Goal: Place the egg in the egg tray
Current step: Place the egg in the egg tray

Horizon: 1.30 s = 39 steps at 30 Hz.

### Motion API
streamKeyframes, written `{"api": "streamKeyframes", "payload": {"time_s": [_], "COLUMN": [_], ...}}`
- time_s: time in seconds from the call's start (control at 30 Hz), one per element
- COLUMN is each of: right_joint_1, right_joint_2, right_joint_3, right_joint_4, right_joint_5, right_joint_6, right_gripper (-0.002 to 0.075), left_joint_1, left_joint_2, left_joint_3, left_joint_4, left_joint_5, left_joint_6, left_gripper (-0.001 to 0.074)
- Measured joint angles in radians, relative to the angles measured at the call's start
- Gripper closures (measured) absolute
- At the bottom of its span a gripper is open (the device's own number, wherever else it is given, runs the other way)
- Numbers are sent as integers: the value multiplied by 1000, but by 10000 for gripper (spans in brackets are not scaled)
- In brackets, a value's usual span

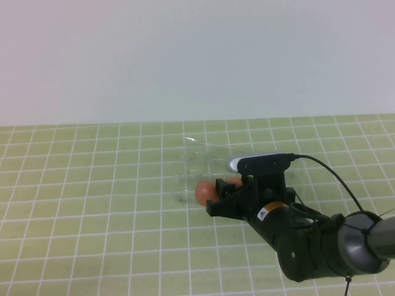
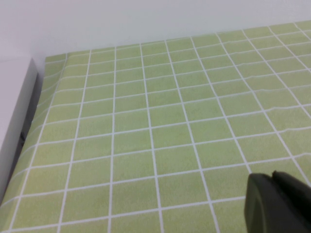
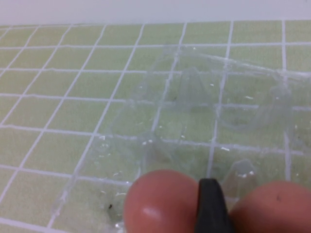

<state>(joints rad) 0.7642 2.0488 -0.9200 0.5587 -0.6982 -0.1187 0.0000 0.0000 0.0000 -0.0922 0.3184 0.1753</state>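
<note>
The clear egg tray (image 1: 207, 161) lies mid-table; it fills the right wrist view (image 3: 218, 97). My right gripper (image 1: 227, 196) is at the tray's near edge. One orange-brown egg (image 1: 235, 182) sits between its fingers, mostly hidden by the gripper; in the right wrist view this egg (image 3: 274, 208) is beside a black finger (image 3: 210, 206). A second egg (image 1: 204, 192) lies just left of the gripper, on the finger's other side (image 3: 159, 201). My left gripper (image 2: 276, 199) is shut and empty over bare mat, out of the high view.
A green gridded mat (image 1: 92, 203) covers the table, with a pale wall behind. In the left wrist view a white table border (image 2: 14, 121) runs along the mat's edge.
</note>
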Motion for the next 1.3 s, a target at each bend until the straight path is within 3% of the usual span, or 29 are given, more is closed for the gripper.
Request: {"api": "streamKeyframes", "payload": {"time_s": [0.3,1.3], "right_joint_1": [0,0], "right_joint_2": [0,-168], "right_joint_3": [2,3], "right_joint_4": [6,24], "right_joint_5": [30,-32], "right_joint_6": [-1,-25], "right_gripper": [244,241], "left_joint_1": [0,-1], "left_joint_2": [0,0], "left_joint_3": [0,0], "left_joint_4": [0,0], "left_joint_5": [0,0], "left_joint_6": [0,0], "left_gripper": [737,737]}}
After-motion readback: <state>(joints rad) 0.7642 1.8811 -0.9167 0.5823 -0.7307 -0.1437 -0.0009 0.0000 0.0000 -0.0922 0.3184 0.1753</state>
